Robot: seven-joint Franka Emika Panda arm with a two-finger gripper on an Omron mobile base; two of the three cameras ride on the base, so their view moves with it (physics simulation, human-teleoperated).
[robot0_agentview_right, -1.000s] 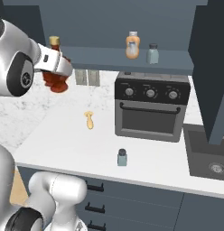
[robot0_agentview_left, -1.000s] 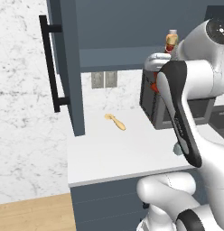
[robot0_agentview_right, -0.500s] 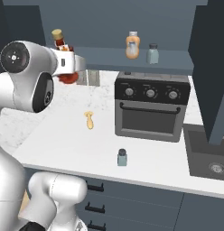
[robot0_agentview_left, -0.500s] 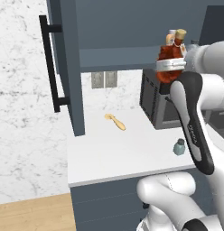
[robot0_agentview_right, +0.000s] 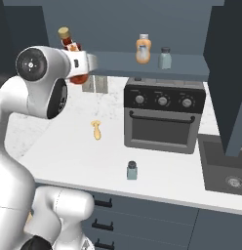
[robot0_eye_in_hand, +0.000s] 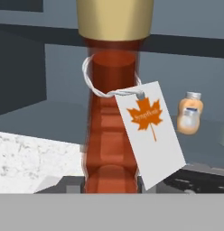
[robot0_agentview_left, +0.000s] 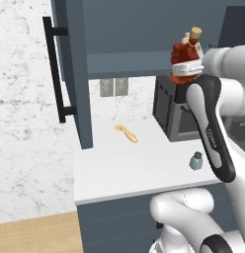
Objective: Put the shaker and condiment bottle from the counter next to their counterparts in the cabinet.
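The cabinet (robot0_agentview_right: 191,63) stands open above the counter (robot0_agentview_right: 74,151), its door (robot0_agentview_left: 70,74) swung wide; the toaster oven (robot0_agentview_right: 164,114) sits beneath the shelf; the gripper (robot0_agentview_right: 84,66) clenches the condiment bottle (robot0_agentview_left: 186,54) aloft near the shelf edge; the orange bottle (robot0_agentview_right: 143,49) stands beside its shelf shaker (robot0_agentview_right: 165,57); the shaker (robot0_agentview_right: 132,170) rests on the counter's front.

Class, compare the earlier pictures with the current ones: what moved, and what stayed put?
The pincer, shut on the condiment bottle, carried it higher and toward the cabinet shelf. The shaker on the counter, orange bottle and shelf shaker stayed put.
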